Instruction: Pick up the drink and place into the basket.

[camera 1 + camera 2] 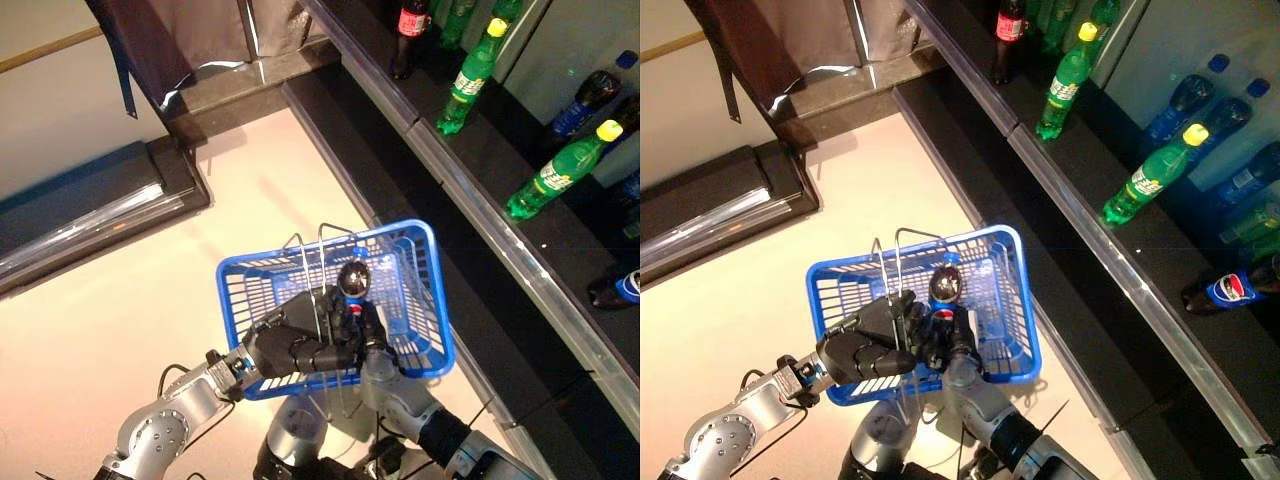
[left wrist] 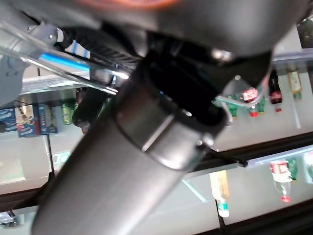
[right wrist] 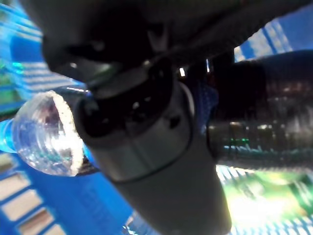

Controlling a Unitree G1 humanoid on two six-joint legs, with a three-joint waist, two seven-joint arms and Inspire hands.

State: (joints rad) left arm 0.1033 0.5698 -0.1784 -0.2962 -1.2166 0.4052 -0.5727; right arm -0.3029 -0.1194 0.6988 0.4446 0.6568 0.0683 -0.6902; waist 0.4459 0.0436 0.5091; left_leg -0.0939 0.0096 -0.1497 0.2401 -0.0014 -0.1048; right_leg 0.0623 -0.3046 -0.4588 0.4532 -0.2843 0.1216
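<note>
While the dark shelving (image 1: pixel 560 230) is running along the right side of the scene with green bottles (image 1: pixel 470 78) standing on it, a blue wire basket (image 1: pixel 245 290) is being held over the pale floor (image 1: pixel 90 330) in the near middle. Its metal handles (image 1: pixel 318 262) are being gripped from the near left by the left hand (image 1: pixel 290 350), whose dark fingers are being kept curled round them above the basket's near rim. A dark cola bottle (image 1: pixel 352 283) with a blue label is being held inside the basket, toward its near side, its clear neck end being turned upward toward the camera. The bottle's body is being clasped by the right hand (image 1: pixel 362 325), which is reaching in over the near rim; its fingers (image 3: pixel 249 83) are being wrapped round the bottle, with the bottle's capped neck end standing out past them on the far side. Whether the bottle is touching the basket's floor cannot be told.
</note>
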